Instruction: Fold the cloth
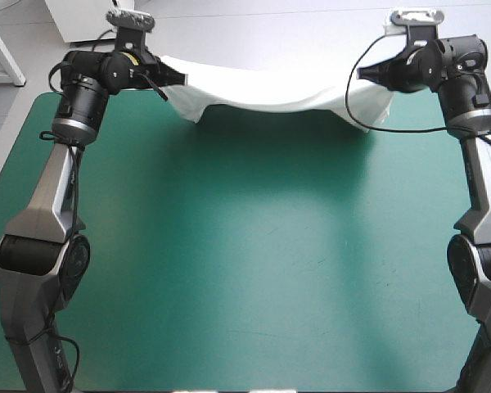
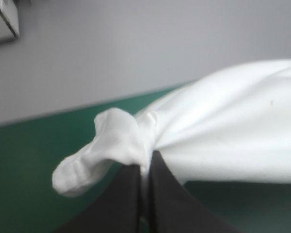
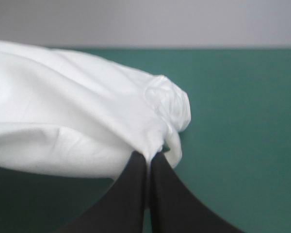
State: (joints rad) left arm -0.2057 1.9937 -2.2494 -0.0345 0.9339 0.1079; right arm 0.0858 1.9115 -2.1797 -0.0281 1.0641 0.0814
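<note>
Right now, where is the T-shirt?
In the high view the T-shirt is held up above the far side of the table. It sags between the left hand, which pinches one end, and the right hand, which pinches the other.

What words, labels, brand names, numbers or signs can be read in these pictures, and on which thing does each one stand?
None can be read. The white T-shirt, held up between the left tool and the right tool, shows plain cloth with no print or tag. The teal-green cover and the black fingers bear no writing either.
</note>
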